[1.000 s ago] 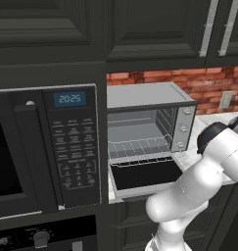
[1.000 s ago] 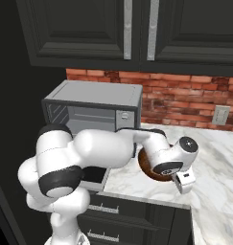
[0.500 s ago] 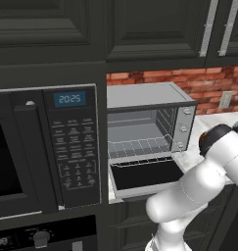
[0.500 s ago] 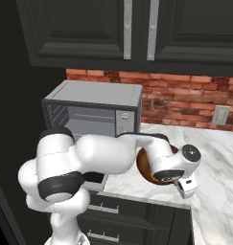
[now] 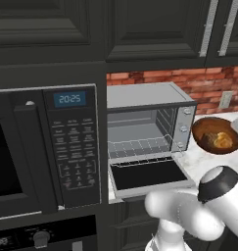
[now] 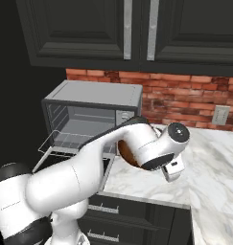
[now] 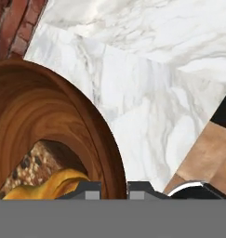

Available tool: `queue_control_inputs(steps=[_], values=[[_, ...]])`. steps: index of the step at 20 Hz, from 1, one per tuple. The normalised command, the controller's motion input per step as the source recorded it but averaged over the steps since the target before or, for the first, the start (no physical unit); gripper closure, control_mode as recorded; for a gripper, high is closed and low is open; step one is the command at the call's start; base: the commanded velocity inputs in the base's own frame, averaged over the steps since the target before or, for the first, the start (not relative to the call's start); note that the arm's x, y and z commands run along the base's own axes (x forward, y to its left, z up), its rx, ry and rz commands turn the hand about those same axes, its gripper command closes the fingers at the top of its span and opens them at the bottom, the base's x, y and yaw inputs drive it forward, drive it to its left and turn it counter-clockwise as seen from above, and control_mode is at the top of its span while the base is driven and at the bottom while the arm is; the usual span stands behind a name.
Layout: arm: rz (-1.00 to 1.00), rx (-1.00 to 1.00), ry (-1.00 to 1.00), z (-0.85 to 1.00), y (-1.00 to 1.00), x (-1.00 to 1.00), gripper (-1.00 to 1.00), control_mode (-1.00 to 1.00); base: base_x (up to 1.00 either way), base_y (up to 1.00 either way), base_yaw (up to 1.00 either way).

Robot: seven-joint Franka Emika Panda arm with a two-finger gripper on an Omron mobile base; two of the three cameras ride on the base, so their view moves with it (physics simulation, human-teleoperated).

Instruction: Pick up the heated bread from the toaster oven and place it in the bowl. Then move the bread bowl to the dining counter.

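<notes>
One golden bread (image 5: 221, 140) inside tilted glossy brown bowl (image 5: 208, 128); pincer (image 7: 114, 189) clamps bowl rim.

Dark panelled upper cabinets (image 6: 137, 28) with silver handles hang above a red brick backsplash (image 6: 185, 98); white veined marble countertop (image 6: 214, 158) gleams beside a black microwave (image 5: 42, 152).

Left base view: from behind my left, facing the open toaster oven (image 5: 145, 132).
Right base view: from behind my right, same toaster oven (image 6: 89, 115) and marble counter (image 6: 209, 158).
Hand view: close over the bowl (image 7: 49, 121), looking down.
</notes>
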Motion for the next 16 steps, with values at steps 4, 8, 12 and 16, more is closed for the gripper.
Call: queue_control_inputs(steps=[4,8,12,16], values=[[-0.02,0.0,0.04,0.95,1.0,-0.39,1.0,-1.0,0.0,0.0,0.0],[-0.02,0.1,0.01,0.73,0.76,-0.55,1.0,-1.0,0.0,0.0,0.0],[0.0,0.19,0.0,0.23,0.97,-0.03,1.0,-1.0,0.0,0.0,0.0],[-0.01,0.19,0.0,0.0,0.8,0.04,1.0,-1.0,0.0,0.0,0.0]])
